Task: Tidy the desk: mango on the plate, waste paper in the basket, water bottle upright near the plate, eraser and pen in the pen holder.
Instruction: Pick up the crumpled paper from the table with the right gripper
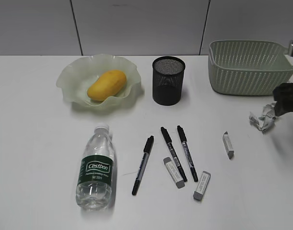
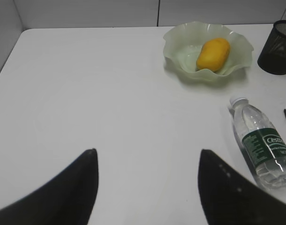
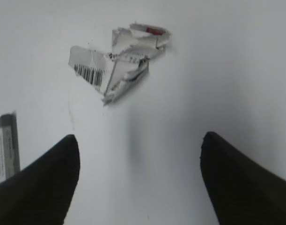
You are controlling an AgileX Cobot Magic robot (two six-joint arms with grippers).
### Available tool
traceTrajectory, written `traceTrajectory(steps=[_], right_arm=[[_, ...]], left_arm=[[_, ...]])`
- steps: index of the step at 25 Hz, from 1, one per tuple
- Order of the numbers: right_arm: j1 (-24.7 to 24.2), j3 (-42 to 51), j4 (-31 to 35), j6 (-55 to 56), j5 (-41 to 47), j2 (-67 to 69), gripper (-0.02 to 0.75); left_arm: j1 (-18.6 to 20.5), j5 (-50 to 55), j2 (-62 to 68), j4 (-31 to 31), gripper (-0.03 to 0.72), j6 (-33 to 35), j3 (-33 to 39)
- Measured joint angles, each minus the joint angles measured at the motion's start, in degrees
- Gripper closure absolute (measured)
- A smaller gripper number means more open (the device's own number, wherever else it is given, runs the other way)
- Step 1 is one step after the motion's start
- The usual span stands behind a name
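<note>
Right fingers (image 3: 140,180) spread above waste paper (image 3: 119,63)

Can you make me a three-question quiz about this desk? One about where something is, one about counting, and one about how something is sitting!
1. Where is the mango?
A. on the plate
B. in the basket
C. beside the pens

2. How many black pens lie on the desk?
A. one
B. three
C. five

3. How is the water bottle sitting?
A. upright near the plate
B. lying on its side
C. inside the pen holder

Answers:
1. A, the yellow fruit rests inside the wavy green plate.
2. B, three pens lie side by side in front of the pen holder.
3. B, its white cap points toward the plate and its label faces up.
</note>
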Motion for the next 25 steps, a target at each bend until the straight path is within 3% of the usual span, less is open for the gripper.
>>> traceTrajectory(steps=[9,10,12,14,16,18,21,25], right_arm=[[0.0,-12.33,0.99,3.03,-4.43,20.14,0.172],[0.0,-13.15,0.99,3.19,-4.43,21.43,0.207],[0.0,-14.08,0.74,3.31,-4.19,22.8,0.42],[-0.05,-14.02,0.67,3.58,-3.86,21.61,0.453],[0.02,-12.27,0.39,3.52,-3.51,18.62,0.605],[0.24,-9.4,0.33,3.13,-3.88,11.82,0.706],[0.61,-6.21,0.14,1.73,-8.72,0.66,0.725],[0.62,-8.57,0.02,-0.79,-23.02,-3.88,0.725]], left_arm=[[0.0,0.0,0.0,0.0,0.189,0.0,0.0],[0.0,0.0,0.0,0.0,0.189,0.0,0.0],[0.0,0.0,0.0,0.0,0.189,0.0,0.0],[0.0,0.0,0.0,-0.05,0.189,0.0,0.0],[0.0,0.0,0.0,-0.05,0.189,0.0,0.0],[0.0,0.0,0.0,-0.05,0.189,0.0,0.0],[0.0,0.0,0.0,-0.05,0.19,0.0,0.0],[0.0,0.0,0.0,-0.05,0.19,0.0,0.0]])
